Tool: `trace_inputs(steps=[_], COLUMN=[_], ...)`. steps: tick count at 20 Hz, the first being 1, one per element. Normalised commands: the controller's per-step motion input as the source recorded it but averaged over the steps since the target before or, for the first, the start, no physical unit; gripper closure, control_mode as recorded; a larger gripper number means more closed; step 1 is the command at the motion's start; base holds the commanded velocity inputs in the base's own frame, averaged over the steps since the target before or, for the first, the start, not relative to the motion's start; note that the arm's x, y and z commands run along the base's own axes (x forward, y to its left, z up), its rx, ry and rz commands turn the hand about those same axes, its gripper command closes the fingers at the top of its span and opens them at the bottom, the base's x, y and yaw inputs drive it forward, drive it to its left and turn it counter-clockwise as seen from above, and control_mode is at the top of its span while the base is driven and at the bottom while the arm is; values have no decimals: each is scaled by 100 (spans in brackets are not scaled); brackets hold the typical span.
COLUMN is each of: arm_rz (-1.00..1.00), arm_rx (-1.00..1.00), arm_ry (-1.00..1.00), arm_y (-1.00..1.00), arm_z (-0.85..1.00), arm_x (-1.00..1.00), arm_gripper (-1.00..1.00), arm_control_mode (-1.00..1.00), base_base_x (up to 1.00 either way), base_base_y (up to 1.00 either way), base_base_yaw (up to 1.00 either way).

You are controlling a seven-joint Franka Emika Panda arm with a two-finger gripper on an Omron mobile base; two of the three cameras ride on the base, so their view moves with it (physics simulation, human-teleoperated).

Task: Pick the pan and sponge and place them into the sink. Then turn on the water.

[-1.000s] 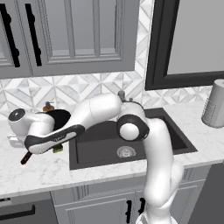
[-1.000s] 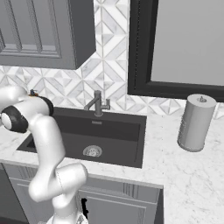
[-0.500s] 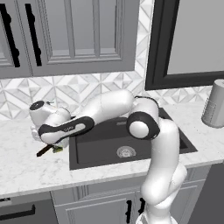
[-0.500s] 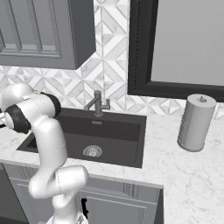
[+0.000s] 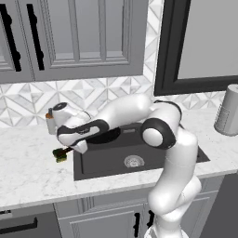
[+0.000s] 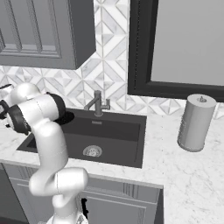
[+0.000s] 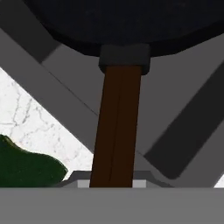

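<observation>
Pan handle [image 7: 116, 127], dark reddish-brown, is running straight up the middle of our hand view to the black round body of the frying pan [image 7: 127, 22], and we are reading the gripper [image 5: 74, 148] as clamped on that handle, though its fingertips themselves are hidden under the band at the bottom of that view. In the left base view we are seeing the hand reaching out over the left rim of the sink [image 5: 139, 169], with the black pan body showing just behind the forearm, over the basin's back left part. The green sponge [image 5: 60, 155] is lying on the white marble counter [image 5: 32, 172] just left of the sink's edge and close below the hand; whether the pan handle is touching it we cannot tell. An orange and white soap bottle [image 5: 50, 124] with a grey pump is standing behind the hand by the backsplash. In the right base view the grey faucet [image 6: 97, 104] is standing behind the dark basin with its round silver drain [image 6: 92, 151], and a paper towel roll [image 6: 196, 122] is standing upright on the counter to the right of the sink
</observation>
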Motion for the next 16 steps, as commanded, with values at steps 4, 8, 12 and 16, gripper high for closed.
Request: trace_inputs(steps=[4,8,12,16], arm_rz=[-26,-28,-27,-25], arm_rx=[0,0,0,0], arm_ry=[4,3,0,0], arm_y=[-51,-52,-48,-50], arm_z=[-15,-21,-24,-28], arm_x=[43,46,42,27], arm_gripper=[100,100,100,100], arm_control_mode=[-100,-100,-100,-100], base_base_x=[0,0,0,0], base_base_y=[0,0,0,0], base_base_yaw=[0,0,0,0])
